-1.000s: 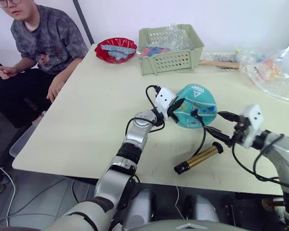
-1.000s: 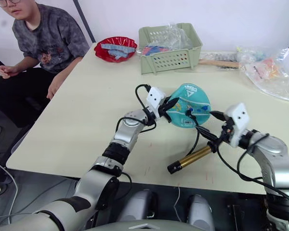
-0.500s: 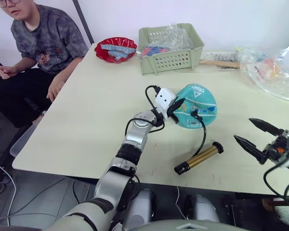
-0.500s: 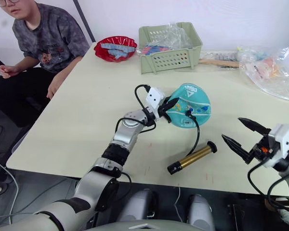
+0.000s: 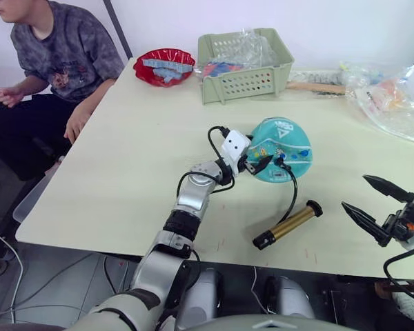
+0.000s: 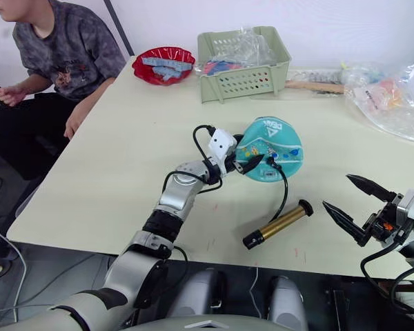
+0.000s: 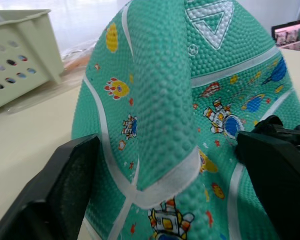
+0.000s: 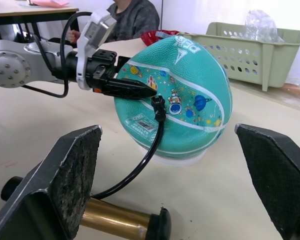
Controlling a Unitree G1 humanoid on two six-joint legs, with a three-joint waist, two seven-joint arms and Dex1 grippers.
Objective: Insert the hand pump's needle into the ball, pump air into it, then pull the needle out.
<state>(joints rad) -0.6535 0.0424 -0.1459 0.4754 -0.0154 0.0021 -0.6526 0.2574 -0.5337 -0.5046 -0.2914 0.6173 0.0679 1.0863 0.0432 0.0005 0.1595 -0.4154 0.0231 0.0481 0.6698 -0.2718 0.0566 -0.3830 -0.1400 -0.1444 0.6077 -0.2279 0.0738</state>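
The teal ball (image 5: 288, 140), soft and dented, rests mid-table. My left gripper (image 5: 258, 157) is at its left side, open, with a raised fold of the ball (image 7: 160, 100) between its two fingers (image 7: 65, 190). The needle's black fitting (image 8: 159, 106) sits against the ball's near face; the pin itself is hidden. A thin black hose (image 5: 293, 194) curves from it down to the gold hand pump (image 5: 288, 224), which lies flat in front of the ball. My right gripper (image 5: 354, 192) hovers open near the table's front right edge, apart from the pump.
At the table's back stand a green basket (image 5: 245, 58) and a red bowl (image 5: 167, 67), with clear plastic bags (image 5: 393, 103) at the back right. A person (image 5: 55, 55) sits at the table's left side.
My right gripper pulled away from the hose to the front right edge. The left gripper's fingers spread apart on the ball's fold. The camera tilted slightly.
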